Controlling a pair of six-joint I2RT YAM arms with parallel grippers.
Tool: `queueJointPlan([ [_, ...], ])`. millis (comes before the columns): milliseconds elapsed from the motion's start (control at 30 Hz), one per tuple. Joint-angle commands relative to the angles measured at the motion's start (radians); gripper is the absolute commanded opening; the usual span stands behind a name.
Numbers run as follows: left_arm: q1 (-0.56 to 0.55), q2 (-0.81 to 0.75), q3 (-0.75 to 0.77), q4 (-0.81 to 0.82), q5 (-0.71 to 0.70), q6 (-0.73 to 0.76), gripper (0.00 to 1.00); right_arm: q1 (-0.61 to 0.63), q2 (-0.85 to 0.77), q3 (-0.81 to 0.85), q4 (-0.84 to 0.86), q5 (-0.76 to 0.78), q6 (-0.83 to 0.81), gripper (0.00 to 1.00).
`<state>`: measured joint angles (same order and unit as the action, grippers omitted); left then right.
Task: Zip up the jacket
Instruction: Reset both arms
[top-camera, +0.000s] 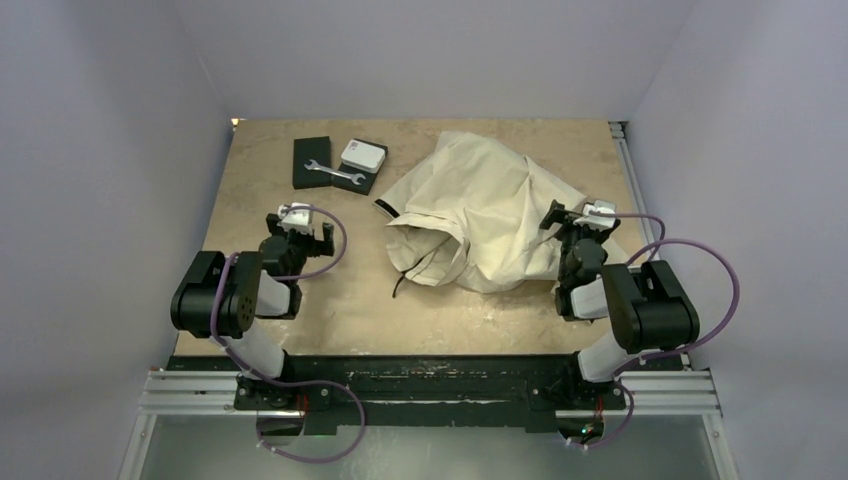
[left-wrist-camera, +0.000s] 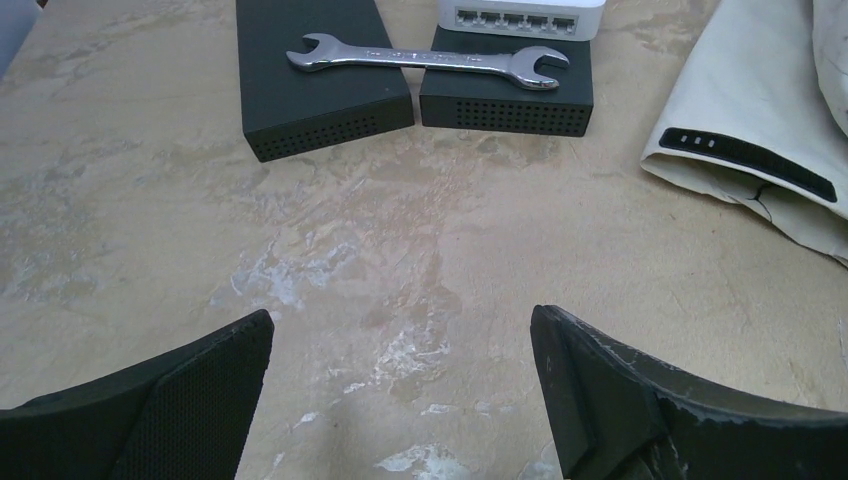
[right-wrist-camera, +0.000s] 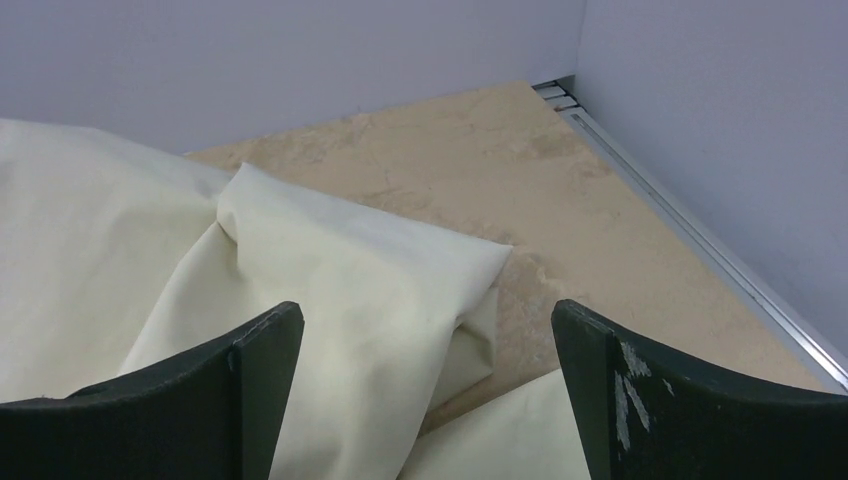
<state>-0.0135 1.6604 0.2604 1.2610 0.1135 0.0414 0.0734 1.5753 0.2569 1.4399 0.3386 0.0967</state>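
Jacket (top-camera: 480, 215) crumpled, right of centre. Left gripper (left-wrist-camera: 400, 395) jaws wide over table (top-camera: 330, 330); right gripper (right-wrist-camera: 428, 390) jaws wide over jacket's right edge.

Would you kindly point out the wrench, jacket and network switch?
wrench (left-wrist-camera: 430, 57), left wrist view, middle of shaft.
jacket (top-camera: 490, 205), top external view, central cream fabric.
network switch (left-wrist-camera: 520, 16), left wrist view, port face.

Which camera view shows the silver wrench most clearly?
The left wrist view: the wrench appears large and whole, lying across two black boxes. The top external view shows it only small. The right wrist view shows the jacket, not the wrench.
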Motion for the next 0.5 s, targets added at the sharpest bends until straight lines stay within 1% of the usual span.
queueJointPlan([
  [0,0.003,-0.002,0.002,0.024,-0.020,-0.025,0.99,0.003,-0.015,-0.005,0.056,0.049,-0.005,0.99],
  [67,0.004,-0.004,0.003,0.015,-0.021,-0.024,0.99,0.003,-0.003,-0.009,0.094,0.052,-0.037,0.99],
  [100,0.003,0.001,0.001,0.035,-0.020,-0.024,0.99,0.003,-0.008,-0.007,0.079,0.051,-0.022,0.99],
  [467,0.003,0.003,0.012,0.011,-0.022,-0.021,0.99,0.003,-0.005,-0.008,0.091,0.053,-0.035,0.99],
])
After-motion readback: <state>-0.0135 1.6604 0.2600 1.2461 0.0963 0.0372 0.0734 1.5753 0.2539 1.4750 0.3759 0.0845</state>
